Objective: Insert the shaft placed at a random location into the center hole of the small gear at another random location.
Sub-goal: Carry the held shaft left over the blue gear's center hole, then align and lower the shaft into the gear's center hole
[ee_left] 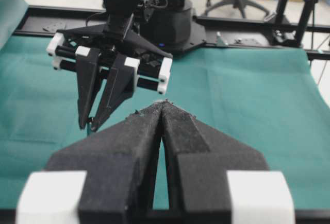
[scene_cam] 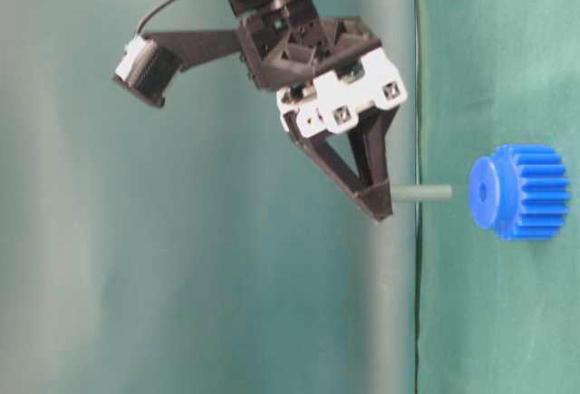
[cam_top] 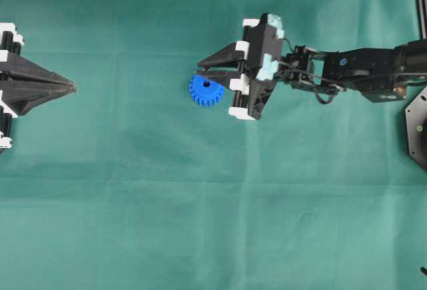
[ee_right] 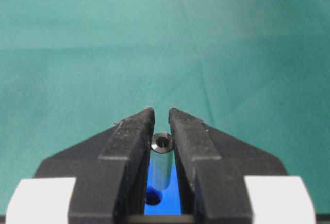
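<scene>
Green worktop (cam_top: 133, 223) lies open around small gear (cam_top: 205, 91); my right jaws (cam_top: 208, 68) grip shaft (ee_right: 162, 165) above it; left jaws (cam_top: 67, 87) closed

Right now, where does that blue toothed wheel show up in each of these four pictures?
Overhead: the blue gear lies left of centre, at the right pincer tips.
Table-level: gear at the right edge, facing the shaft.
Left wrist: not visible.
Right wrist: blue shows at the bottom between the fingers, behind the shaft.
Shared landmark: the right pincer.
</scene>
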{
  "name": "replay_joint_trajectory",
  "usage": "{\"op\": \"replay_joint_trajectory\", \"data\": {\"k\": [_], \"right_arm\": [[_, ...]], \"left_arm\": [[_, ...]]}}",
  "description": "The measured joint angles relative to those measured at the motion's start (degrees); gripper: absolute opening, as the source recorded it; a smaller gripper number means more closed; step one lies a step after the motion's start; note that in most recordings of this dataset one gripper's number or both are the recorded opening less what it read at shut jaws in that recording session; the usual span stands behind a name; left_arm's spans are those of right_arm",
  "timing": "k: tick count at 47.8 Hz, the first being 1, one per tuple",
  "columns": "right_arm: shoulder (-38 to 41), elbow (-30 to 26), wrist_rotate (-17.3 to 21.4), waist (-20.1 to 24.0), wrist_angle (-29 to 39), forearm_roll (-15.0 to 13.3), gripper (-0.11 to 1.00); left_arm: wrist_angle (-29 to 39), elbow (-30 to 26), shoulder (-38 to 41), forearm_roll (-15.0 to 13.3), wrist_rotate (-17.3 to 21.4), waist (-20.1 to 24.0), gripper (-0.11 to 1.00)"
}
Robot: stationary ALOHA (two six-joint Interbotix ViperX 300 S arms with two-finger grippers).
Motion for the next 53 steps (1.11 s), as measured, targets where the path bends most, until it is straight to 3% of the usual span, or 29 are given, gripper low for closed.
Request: {"op": "replay_joint_trajectory", "data": {"k": [53], "right_arm": [[4.1,-0.4,-0.3,0.0,-2.3,0.4,0.14]], "left_arm": [[0.5,0.0,0.0,-0.1,0.0,0.0,0.00]]}}
